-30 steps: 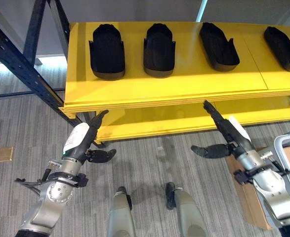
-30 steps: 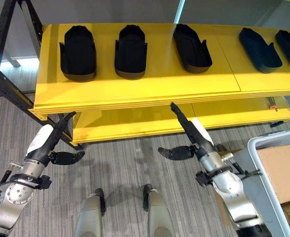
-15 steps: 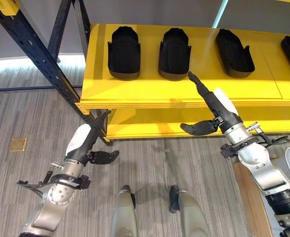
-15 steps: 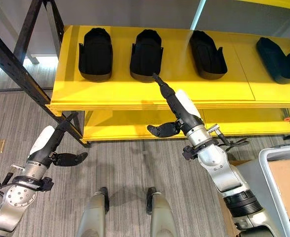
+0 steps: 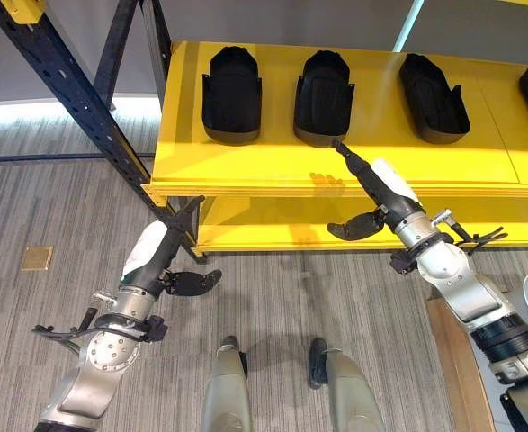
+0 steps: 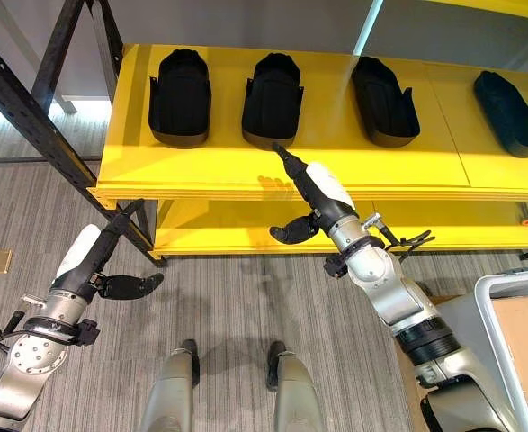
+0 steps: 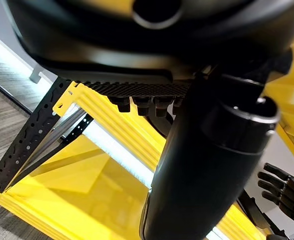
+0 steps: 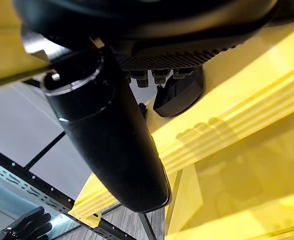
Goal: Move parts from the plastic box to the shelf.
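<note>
Shelf (image 5: 246,166) and five parts (image 5: 324,85) sit far of me, the parts in a row on its yellow top. My right hand (image 5: 371,193) has swung left from over the floor by the box (image 6: 506,297) a second ago; its straight fingers now hover over the near lip, just short of the second part, thumb spread, holding nothing. I judge that part placed, with adjusting it next. My left hand (image 5: 160,261) hangs low over the floor at the left, fingers relaxed, empty. I can read no labels or writing anywhere.
</note>
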